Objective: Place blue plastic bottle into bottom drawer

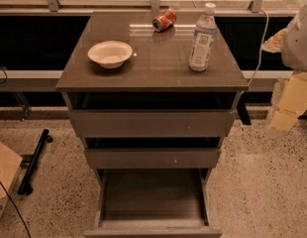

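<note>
The blue plastic bottle [202, 38] stands upright on the right side of the cabinet top [153, 68], with a white cap and a white-blue label. The bottom drawer [152, 195] is pulled out towards me, and its wide interior shows nothing inside. The two shallower drawers above it stand slightly ajar. My gripper [288, 105] is at the right edge of the view, blurred and pale yellow under the white arm [298, 36]. It is to the right of the cabinet, above the level of the top and well apart from the bottle.
A white bowl [110, 53] sits on the left of the cabinet top. A crushed red-orange soda can [164, 20] lies at the back. A black bar [33, 161] and a cardboard box [4, 180] are on the floor at left. A window rail runs behind.
</note>
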`<state>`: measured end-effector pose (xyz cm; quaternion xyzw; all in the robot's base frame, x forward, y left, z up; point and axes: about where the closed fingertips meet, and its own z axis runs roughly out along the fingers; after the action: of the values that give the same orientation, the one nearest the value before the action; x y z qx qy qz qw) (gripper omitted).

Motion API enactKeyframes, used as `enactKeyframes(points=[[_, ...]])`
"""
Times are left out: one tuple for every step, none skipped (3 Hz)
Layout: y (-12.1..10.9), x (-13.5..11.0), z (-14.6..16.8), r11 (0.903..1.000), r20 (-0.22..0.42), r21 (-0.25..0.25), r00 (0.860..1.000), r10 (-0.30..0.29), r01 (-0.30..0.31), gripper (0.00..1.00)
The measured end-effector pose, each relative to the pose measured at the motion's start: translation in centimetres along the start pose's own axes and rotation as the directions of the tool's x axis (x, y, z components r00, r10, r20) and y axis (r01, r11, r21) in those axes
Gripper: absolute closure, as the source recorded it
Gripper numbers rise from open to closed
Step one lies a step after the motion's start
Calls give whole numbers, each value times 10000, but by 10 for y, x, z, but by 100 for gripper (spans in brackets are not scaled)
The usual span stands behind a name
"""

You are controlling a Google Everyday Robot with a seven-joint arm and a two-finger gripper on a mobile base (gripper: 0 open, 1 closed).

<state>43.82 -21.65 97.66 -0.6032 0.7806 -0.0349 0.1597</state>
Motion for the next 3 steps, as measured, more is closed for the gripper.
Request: enactKeyframes(points=[[0, 0, 0, 10000, 0, 0, 10000, 0, 0, 0], [-5, -6, 3, 9994, 166, 334, 9998, 89, -94, 0], [-21, -22, 12, 9952, 678, 924, 9973, 273, -336, 0]])
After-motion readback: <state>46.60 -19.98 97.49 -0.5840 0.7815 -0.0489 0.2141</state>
